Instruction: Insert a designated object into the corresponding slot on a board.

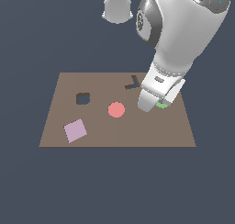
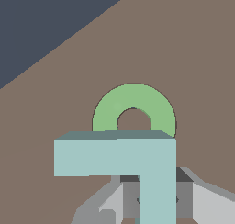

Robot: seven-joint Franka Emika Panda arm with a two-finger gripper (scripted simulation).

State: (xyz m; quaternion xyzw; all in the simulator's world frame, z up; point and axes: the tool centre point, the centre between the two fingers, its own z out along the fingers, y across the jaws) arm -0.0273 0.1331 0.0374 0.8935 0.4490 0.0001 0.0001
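Observation:
The designated object (image 2: 114, 156), a flat pale teal L-shaped piece, fills the lower part of the wrist view. My gripper (image 2: 157, 195) is shut on one leg of it, with a finger (image 2: 131, 193) on either side. The piece hangs over the brown board (image 2: 193, 58) and covers part of a green ring (image 2: 133, 99) lying there. In the exterior view my gripper (image 1: 149, 103) is low over the board's (image 1: 151, 136) right part, and the arm hides the piece. The slot (image 1: 132, 83), a dark L-shaped cut-out, lies just to the exterior view's left of my gripper, near the board's far edge.
A red disc (image 1: 116, 109) lies mid-board. A pink square (image 1: 75, 130) sits near the front corner on the exterior view's left. A dark squarish hole (image 1: 83, 98) is cut in the left part. The green ring (image 1: 162, 105) peeks out beside my gripper. The robot base (image 1: 117, 7) stands behind the board.

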